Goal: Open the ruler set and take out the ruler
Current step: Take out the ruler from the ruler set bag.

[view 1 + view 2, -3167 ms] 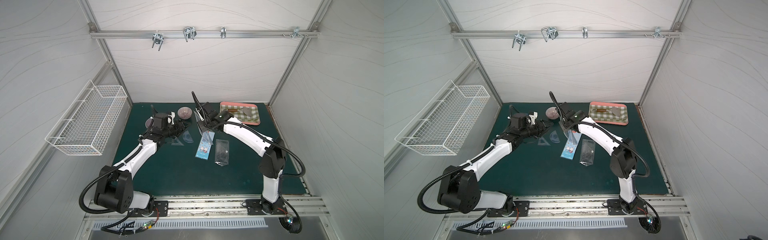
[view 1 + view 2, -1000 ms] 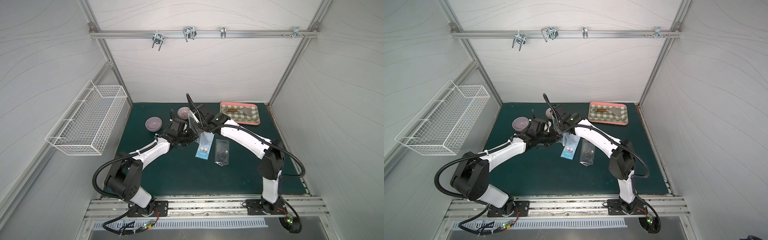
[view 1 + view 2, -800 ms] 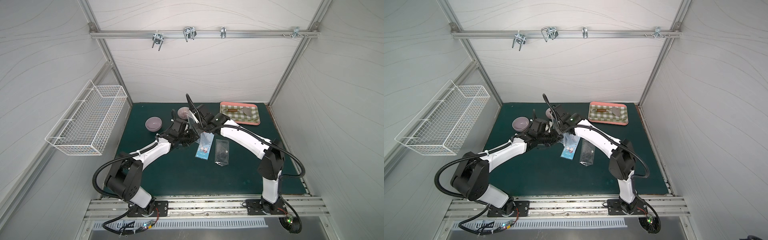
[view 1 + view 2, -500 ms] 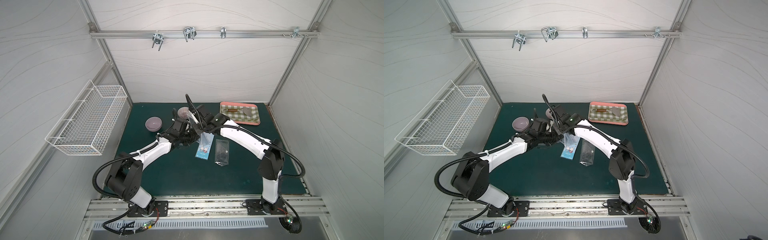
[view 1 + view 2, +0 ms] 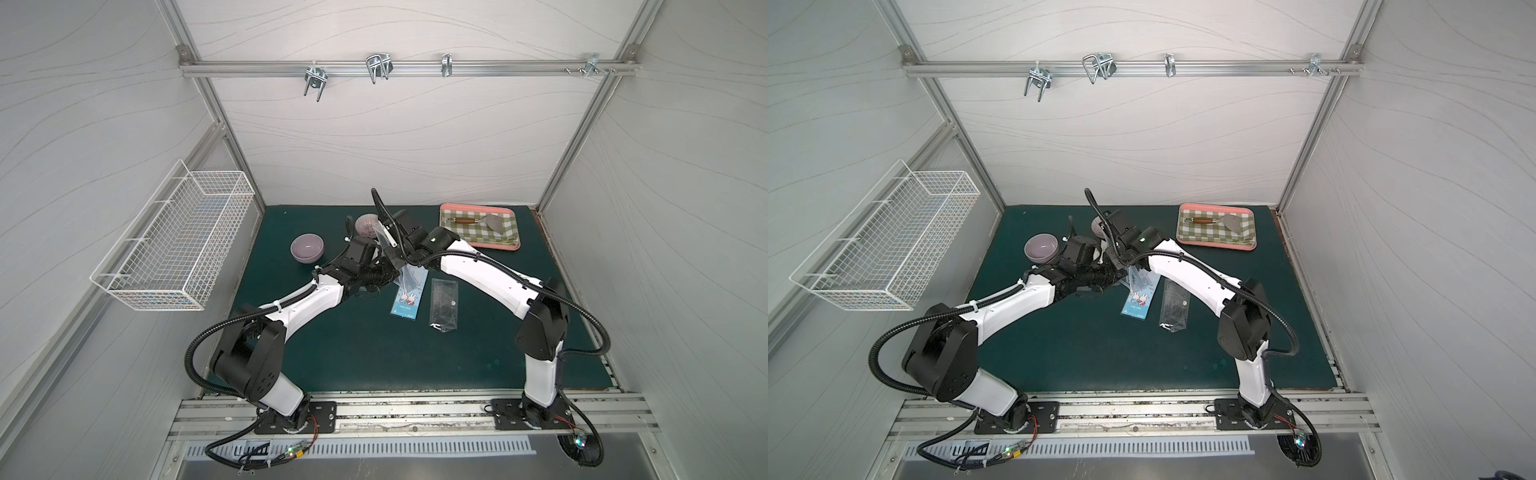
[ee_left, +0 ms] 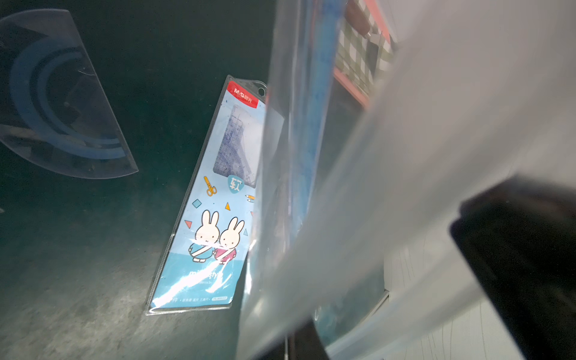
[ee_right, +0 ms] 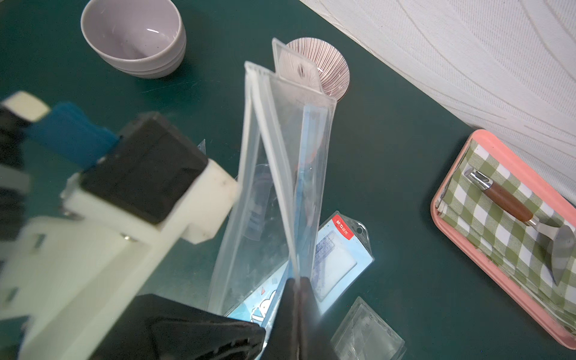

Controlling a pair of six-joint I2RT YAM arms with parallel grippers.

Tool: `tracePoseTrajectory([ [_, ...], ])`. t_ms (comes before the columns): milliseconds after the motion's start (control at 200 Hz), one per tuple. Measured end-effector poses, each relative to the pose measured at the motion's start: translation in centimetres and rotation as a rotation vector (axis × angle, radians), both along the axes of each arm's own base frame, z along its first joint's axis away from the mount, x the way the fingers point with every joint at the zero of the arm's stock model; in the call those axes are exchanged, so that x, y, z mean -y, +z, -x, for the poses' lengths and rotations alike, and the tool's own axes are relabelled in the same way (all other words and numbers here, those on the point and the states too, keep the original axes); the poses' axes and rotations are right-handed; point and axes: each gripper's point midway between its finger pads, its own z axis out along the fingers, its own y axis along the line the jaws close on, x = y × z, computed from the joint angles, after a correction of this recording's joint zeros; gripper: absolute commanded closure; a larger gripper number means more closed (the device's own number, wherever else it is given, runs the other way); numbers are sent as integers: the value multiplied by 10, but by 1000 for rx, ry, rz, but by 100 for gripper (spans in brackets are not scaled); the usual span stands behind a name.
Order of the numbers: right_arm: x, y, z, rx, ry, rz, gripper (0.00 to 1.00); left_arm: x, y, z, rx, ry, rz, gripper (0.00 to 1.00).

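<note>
Now R fingers (image 7: 288, 314) pinch one pouch (image 7: 252, 199) wall, L fingers (image 6: 517, 268) the other; it gapes; ruler (image 7: 307, 149) lies long-ways inside, by R's wall.

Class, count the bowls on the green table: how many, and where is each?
2. A plain lilac bowl stands at the back left of the table; a striped bowl stands nearer the back wall, partly behind the clear pouch. No others show.

Lavender bowl (image 5: 307, 247) sitting upright on green mat (image 5: 374, 353), ribbed pink dish (image 7: 327, 71) resting near it toward back wall. Pink tray (image 7: 435, 208) lying at back right, carrying green checked cloth (image 7: 486, 224) and wooden-handled tool (image 7: 508, 201), possibly a cake server. White wire basket (image 5: 174, 245) hanging on left wall.
</note>
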Motion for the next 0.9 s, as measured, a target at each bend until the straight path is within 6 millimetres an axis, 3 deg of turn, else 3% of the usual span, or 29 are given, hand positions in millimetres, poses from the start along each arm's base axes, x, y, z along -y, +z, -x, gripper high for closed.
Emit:
tracePoseTrajectory([
  [315, 9, -13, -6, 33, -32, 52, 100, -4, -5, 4, -18, 1, -30, 100],
  [715, 20, -9, -21, 67, -75, 58, 100, -5, 8, 7, -5, -4, -20, 100],
  [900, 29, -16, -27, 63, -98, 69, 100, -3, 10, 8, -5, -12, -11, 100],
])
